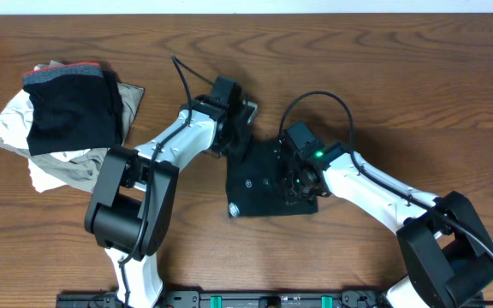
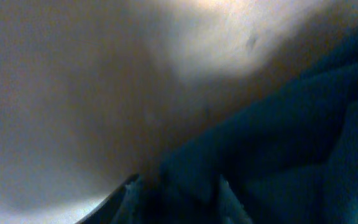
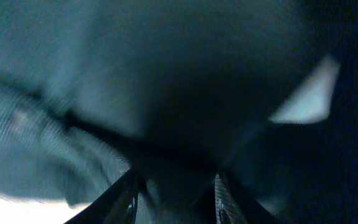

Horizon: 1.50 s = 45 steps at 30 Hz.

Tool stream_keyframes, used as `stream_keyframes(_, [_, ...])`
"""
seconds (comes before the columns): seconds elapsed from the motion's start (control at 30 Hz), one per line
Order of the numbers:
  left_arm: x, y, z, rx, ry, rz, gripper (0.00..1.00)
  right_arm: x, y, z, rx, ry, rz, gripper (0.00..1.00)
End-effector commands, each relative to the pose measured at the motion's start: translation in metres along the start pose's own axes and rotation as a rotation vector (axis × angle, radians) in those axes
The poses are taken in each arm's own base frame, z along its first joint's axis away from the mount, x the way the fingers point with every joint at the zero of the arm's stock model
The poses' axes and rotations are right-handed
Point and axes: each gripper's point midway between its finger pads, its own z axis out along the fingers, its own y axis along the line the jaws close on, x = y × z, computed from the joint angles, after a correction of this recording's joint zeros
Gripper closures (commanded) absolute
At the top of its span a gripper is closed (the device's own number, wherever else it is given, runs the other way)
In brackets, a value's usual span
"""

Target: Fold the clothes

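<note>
Overhead view: the black garment [image 1: 259, 184] lies at frame centre on the wooden table [image 1: 418, 77], reduced to a compact, uneven rectangle. Folding is judged well advanced, with final squaring outstanding. The left gripper [image 1: 240, 130] is set at its upper left edge, the right gripper [image 1: 298, 175] over its right half.

Left wrist view: cloth is seen between parted fingers [image 2: 129, 190]; a grip cannot be confirmed.

Right wrist view: dark fabric fills the frame; closure cannot be told.
</note>
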Motion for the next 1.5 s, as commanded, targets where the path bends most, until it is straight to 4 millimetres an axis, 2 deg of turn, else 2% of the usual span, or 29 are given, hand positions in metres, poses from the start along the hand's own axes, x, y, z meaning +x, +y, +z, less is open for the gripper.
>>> stream_keyframes(0.0, [0.04,0.005,0.013,-0.004,0.161,-0.04,0.72,-0.012,-0.035,0.003,0.139,-0.052,0.064,0.6])
stream_keyframes(0.1, [0.059,0.004,0.009,-0.003,0.239,-0.065,0.79,-0.031,-0.048,0.0,0.166,-0.127,0.078,0.6])
stream_keyframes(0.2, [0.075,0.003,0.005,-0.003,0.305,-0.089,0.81,-0.054,-0.053,-0.005,0.15,-0.212,0.073,0.6])
stream_keyframes(0.23, [0.079,0.002,0.003,-0.004,0.323,-0.104,0.81,-0.061,-0.055,-0.006,0.146,-0.237,0.071,0.61])
stream_keyframes(0.4, [0.092,0.001,-0.002,-0.009,0.38,-0.147,0.94,-0.085,-0.059,-0.013,0.141,-0.331,0.01,0.58])
stream_keyframes(0.57, [0.089,0.009,-0.014,-0.078,0.351,-0.149,0.94,-0.085,-0.059,-0.013,0.148,-0.326,-0.018,0.57])
stream_keyframes(0.67, [0.075,0.029,-0.038,-0.235,0.262,-0.151,0.94,-0.087,-0.059,-0.015,0.147,-0.333,-0.021,0.56])
stream_keyframes(0.73, [0.064,0.036,-0.058,-0.298,0.183,-0.132,0.94,-0.092,-0.058,-0.022,0.148,-0.353,-0.036,0.55])
stream_keyframes(0.8, [0.053,0.039,-0.078,-0.341,0.104,-0.12,0.91,-0.1,-0.057,-0.036,0.144,-0.385,-0.033,0.55])
stream_keyframes(0.83, [0.049,0.04,-0.089,-0.358,0.067,-0.116,0.82,-0.104,-0.056,-0.044,0.142,-0.398,-0.032,0.54])
stream_keyframes(0.87, [0.045,0.038,-0.096,-0.36,0.037,-0.113,0.65,-0.107,-0.054,-0.054,0.139,-0.414,-0.032,0.54])
stream_keyframes(0.9, [0.043,0.037,-0.103,-0.36,0.011,-0.111,0.55,-0.11,-0.052,-0.063,0.136,-0.425,-0.032,0.54])
stream_keyframes(0.93, [0.04,0.035,-0.109,-0.36,-0.014,-0.108,0.53,-0.111,-0.049,-0.072,0.127,-0.436,-0.036,0.54])
stream_keyframes(1.03, [0.038,0.031,-0.121,-0.358,-0.051,-0.106,0.53,-0.103,-0.021,-0.089,0.004,-0.415,-0.074,0.55])
stream_keyframes(1.17, [0.038,0.029,-0.123,-0.346,-0.061,-0.135,0.53,-0.073,0.019,-0.087,-0.17,-0.304,-0.133,0.55])
stream_keyframes(1.33, [0.035,0.018,-0.112,-0.268,-0.054,-0.131,0.69,-0.042,0.04,-0.053,-0.186,-0.168,-0.189,0.56])
stream_keyframes(1.47, [0.036,0.008,-0.099,-0.191,-0.04,-0.129,0.8,-0.028,0.043,-0.021,-0.171,-0.072,-0.201,0.59])
